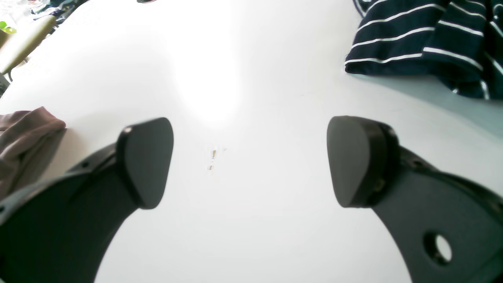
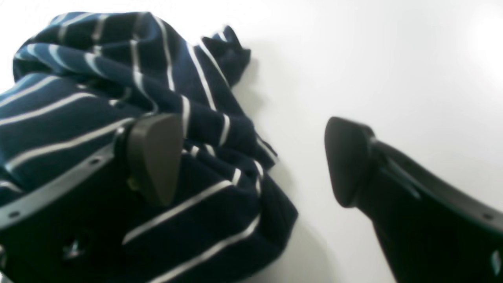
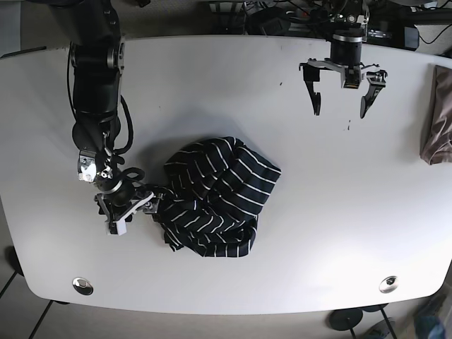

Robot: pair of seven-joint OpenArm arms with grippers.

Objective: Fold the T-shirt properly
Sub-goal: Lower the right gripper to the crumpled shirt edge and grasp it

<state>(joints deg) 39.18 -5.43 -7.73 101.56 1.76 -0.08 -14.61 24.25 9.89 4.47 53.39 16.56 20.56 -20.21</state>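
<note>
The navy T-shirt with white stripes [image 3: 219, 194] lies crumpled in a heap in the middle of the white table [image 3: 339, 212]. My right gripper [image 3: 135, 213] is low at the heap's left edge. In the right wrist view it [image 2: 251, 161] is open, with one finger over the shirt [image 2: 98, 78] and the other over bare table; the shirt's edge lies between the fingers, ungripped. My left gripper [image 3: 340, 111] hangs open and empty over the far right of the table, well away from the shirt. In the left wrist view it [image 1: 251, 161] faces bare table, with the shirt [image 1: 424, 39] at the top right.
A brown cloth [image 3: 439, 116] lies at the table's right edge, and shows at the left in the left wrist view [image 1: 23, 137]. Two round metal fittings [image 3: 82, 285] [image 3: 388, 284] sit near the front edge. Cables and gear crowd the space behind the far edge.
</note>
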